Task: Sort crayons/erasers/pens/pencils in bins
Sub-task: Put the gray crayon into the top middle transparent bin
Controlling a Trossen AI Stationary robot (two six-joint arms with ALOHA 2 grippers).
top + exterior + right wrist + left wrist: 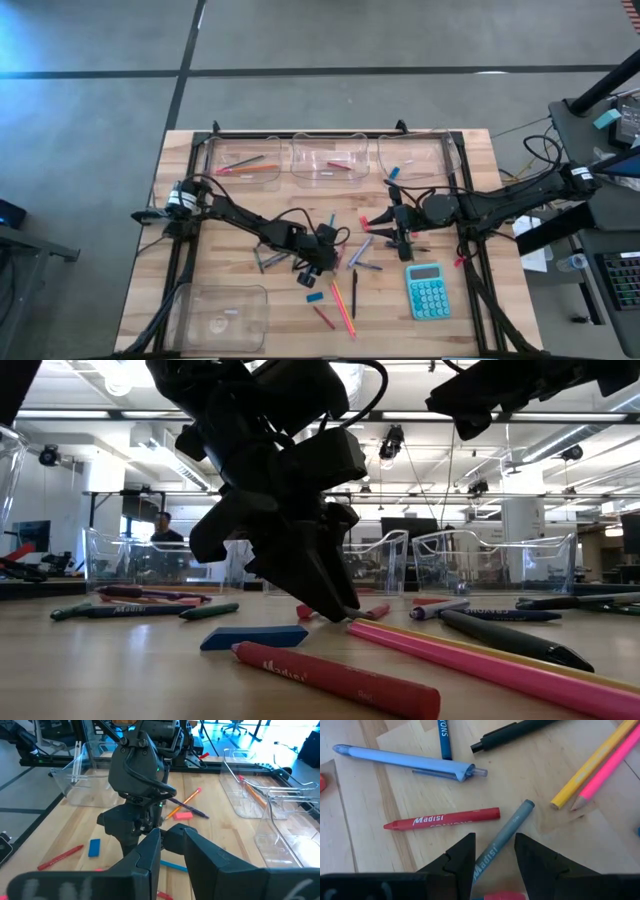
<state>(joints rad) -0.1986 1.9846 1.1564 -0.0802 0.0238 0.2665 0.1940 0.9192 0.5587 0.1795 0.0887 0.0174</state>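
My left gripper (318,262) is open, low over the middle of the table, fingers pointing down (320,595). Its fingers stand on either side of a grey crayon (504,835) that lies flat on the wood. A red crayon (442,819), a light blue pen (405,760), a black pen (512,734), and a yellow pencil (585,767) and pink pencil (610,762) lie around it. My right gripper (402,240) hovers right of centre; its fingers (170,840) are slightly open with nothing seen between them. Three clear bins (328,158) stand along the far edge, one bin (222,315) at the near left. My left gripper's fingers (465,857) stand on either side of the grey crayon's near end (487,860), coming from above and lying across it. The crayon lies flat on the table. Whether the fingers touch it, I cannot tell.
A teal calculator (427,290) lies near the right. A blue eraser (255,637), a red crayon (335,680) and a pink pencil (500,665) lie toward the near edge. Grey sticks (262,262) lie left of my left gripper. Cables run along both arms.
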